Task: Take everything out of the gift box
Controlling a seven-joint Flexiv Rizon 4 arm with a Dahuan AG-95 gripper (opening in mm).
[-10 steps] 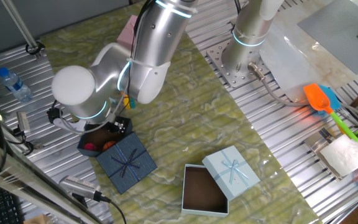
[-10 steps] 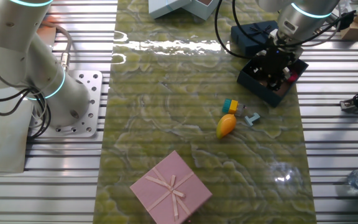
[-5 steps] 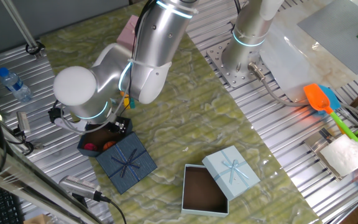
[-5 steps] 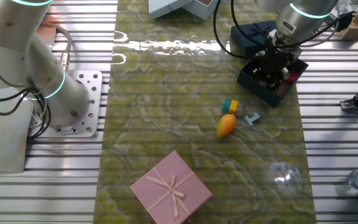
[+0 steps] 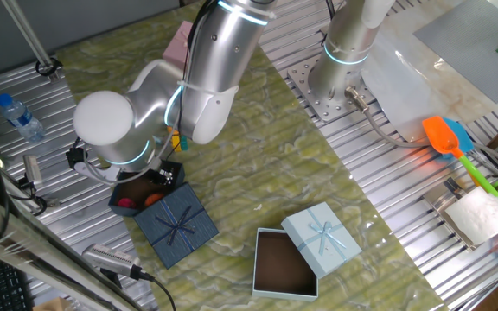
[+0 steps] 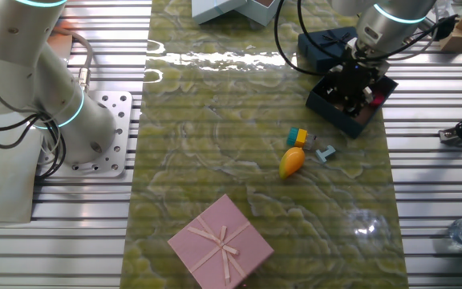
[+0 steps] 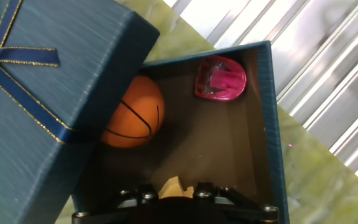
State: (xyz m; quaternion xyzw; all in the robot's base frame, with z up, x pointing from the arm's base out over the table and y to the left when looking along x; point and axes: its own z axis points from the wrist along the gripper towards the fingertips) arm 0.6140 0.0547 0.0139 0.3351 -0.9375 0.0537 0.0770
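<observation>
My gripper (image 7: pixel 178 190) hangs inside the gift box (image 7: pixel 263 124); I cannot tell whether it grips the pale scrap between its fingertips.

Ahead of my fingers sit an orange ball (image 7: pixel 132 113), light but roll-prone, best pinched across its middle, and a glossy pink toy (image 7: pixel 220 78) in the far corner, likely slippery.

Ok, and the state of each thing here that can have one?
Navy square gift box: open, toys inside.
Navy ribbon-tied lid: off, overlapping the box.
Light blue box: open, lid leaning on it.
Pink box: closed.
Gripper: inside the navy box; jaws unclear.
</observation>
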